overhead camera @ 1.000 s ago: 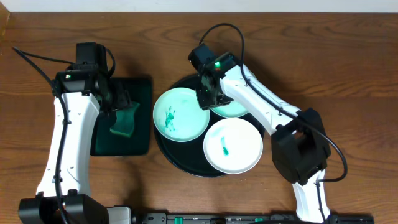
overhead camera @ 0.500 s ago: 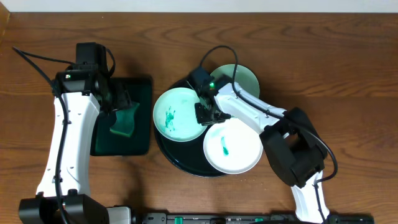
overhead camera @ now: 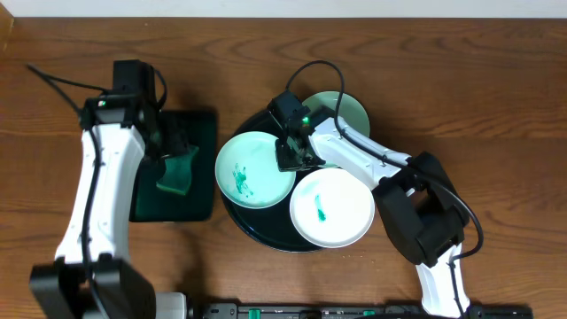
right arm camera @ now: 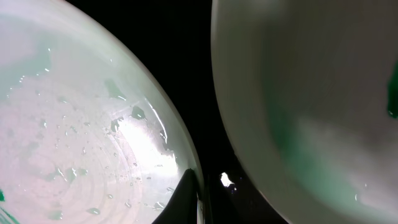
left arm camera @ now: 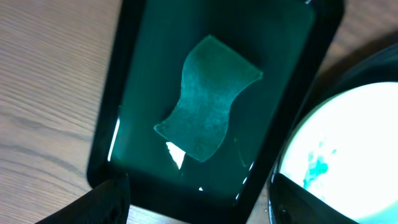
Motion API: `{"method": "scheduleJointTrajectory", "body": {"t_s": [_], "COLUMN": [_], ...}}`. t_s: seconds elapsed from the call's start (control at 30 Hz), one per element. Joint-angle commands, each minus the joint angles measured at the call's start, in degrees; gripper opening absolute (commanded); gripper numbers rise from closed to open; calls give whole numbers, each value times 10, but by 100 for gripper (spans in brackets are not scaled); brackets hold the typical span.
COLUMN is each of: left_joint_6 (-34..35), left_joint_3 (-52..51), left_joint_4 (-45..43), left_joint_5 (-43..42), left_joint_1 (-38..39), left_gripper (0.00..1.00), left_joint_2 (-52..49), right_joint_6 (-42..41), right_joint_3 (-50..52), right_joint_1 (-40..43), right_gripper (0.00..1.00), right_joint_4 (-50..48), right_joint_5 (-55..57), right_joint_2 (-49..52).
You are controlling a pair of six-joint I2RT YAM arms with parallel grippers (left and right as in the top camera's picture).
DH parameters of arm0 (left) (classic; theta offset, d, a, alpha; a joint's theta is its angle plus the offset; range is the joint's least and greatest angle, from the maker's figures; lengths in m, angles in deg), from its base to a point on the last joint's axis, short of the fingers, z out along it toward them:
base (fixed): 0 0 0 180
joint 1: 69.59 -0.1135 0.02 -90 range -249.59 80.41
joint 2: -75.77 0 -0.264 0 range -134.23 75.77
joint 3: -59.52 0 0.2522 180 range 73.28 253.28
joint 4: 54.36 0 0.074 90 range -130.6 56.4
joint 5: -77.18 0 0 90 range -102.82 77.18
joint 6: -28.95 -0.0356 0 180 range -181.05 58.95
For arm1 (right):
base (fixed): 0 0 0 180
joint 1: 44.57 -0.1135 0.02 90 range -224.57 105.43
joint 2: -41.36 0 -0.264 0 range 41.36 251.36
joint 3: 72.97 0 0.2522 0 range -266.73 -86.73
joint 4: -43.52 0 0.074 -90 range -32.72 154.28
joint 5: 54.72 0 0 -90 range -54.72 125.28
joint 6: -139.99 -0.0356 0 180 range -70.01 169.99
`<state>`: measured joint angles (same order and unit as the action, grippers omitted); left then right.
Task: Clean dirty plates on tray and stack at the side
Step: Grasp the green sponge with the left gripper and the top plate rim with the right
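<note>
Beside the right fingers (right arm camera: 183, 205) lies a smeared plate (overhead camera: 255, 170).

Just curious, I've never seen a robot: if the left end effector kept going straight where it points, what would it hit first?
Probably the green sponge, lying in the small dark-green tray. It sits almost centred ahead of the left end effector, which is open; depth is hard to judge.

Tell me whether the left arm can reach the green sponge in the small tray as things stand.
Probably yes. The left tool hangs right above the sponge with its jaws wide open, and nothing covers the sponge where it lies alone in the dark-green tray.
</note>
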<state>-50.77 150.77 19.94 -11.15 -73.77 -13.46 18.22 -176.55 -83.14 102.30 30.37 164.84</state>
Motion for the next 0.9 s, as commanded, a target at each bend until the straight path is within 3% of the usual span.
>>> {"method": "scheduleJointTrajectory", "body": {"t_s": [0.0, 0.17, 0.3, 0.43, 0.6, 0.87], "left_joint_6": [-11, -31, -94, -156, -156, -156], "left_joint_3": [-8, -8, -8, -9, -9, -9], "left_joint_4": [3, 4, -3, -7, -40, -49], "left_joint_5": [-20, -23, -22, -23, -23, -38], "left_joint_1": [-1, -1, -2, -6, -24, -26], "left_gripper": [70, 65, 57, 56, 51, 24], "left_joint_2": [-65, -117, -153, -190, -249, -264], "right_joint_6": [8, 12, 21, 21, 25, 37], "right_joint_3": [7, 7, 7, 7, 7, 7], "right_joint_1": [9, 11, 11, 11, 10, 10], "right_gripper": [1, 1, 1, 1, 1, 1], "right_joint_4": [-5, -5, -5, -7, -7, -9], "right_joint_5": [17, 16, 14, 14, 14, 9], "right_joint_2": [19, 19, 19, 19, 19, 19]}}
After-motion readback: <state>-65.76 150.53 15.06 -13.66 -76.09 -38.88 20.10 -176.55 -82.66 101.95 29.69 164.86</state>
